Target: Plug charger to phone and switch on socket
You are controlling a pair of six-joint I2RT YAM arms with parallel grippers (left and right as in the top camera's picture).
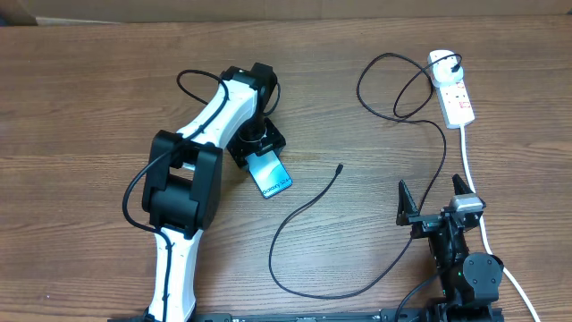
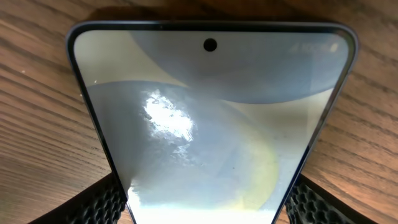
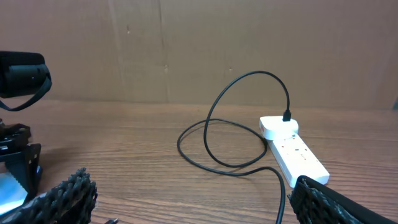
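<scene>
Wood-grain table (image 1: 71, 89) with socket (image 1: 454, 89), brown wall (image 3: 217, 43) behind

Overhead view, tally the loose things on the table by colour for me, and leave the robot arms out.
Black: 1, the charger cable
White: 1, the power strip with its lead
Blue: 1, the phone with its lit screen
Total: 3
</scene>
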